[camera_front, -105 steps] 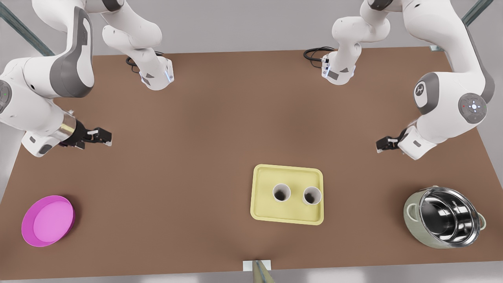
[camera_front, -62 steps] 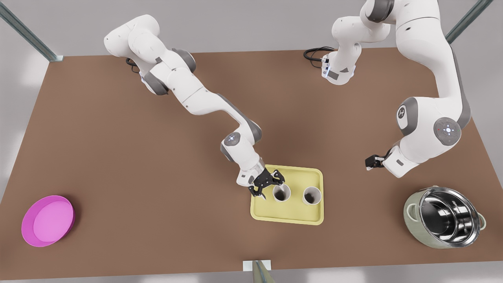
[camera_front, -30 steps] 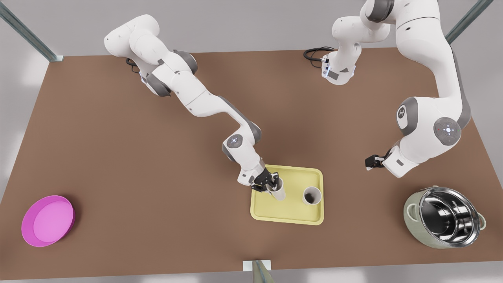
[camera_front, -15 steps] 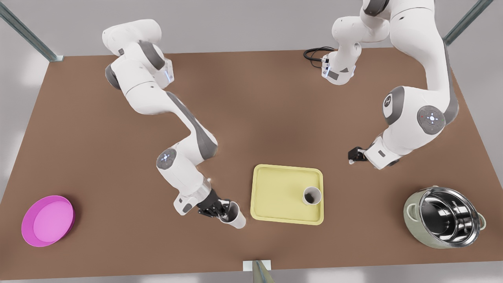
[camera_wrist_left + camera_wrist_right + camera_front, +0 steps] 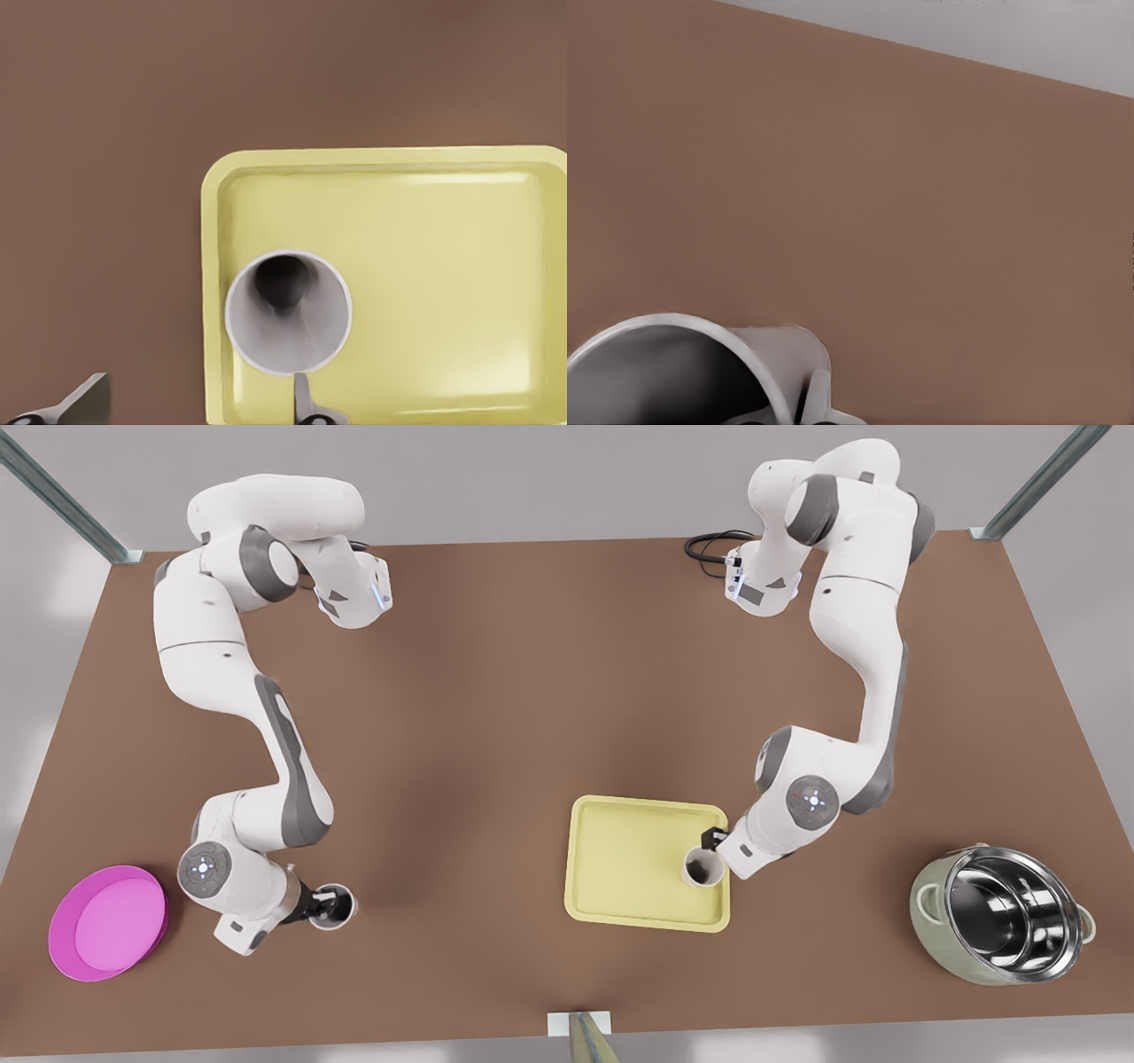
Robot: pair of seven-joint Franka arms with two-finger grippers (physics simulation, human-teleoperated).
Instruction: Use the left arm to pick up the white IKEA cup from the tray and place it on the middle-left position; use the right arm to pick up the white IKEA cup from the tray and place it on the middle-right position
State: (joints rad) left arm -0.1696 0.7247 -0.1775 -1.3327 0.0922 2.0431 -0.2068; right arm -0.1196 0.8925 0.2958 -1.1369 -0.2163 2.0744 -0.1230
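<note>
In the front view a pale yellow tray [image 5: 620, 868] lies near the table's front, with one white cup [image 5: 702, 865] standing in its right part. My left gripper [image 5: 711, 841], on the arm at the front view's right, hangs at that cup's rim. The left wrist view shows it open [image 5: 193, 391]: one finger over the cup [image 5: 288, 312], the other beyond the tray [image 5: 443, 266]. My right gripper [image 5: 317, 908], at the front view's left, is shut on a second white cup [image 5: 334, 906] over bare brown tabletop. The right wrist view shows that cup [image 5: 682, 367] gripped by its wall [image 5: 788, 407].
A round pink dish [image 5: 108, 921] sits at the front view's left, close to the right arm's wrist. A steel pot [image 5: 1005, 914] stands upright at the front right. Both arm bases stand at the far edge. A small white bracket [image 5: 580, 1024] marks the front edge.
The right gripper has carried its cup farther toward the front view's left, away from the tray. The left arm has swung down from beside the tray to the cup that stands in it.
</note>
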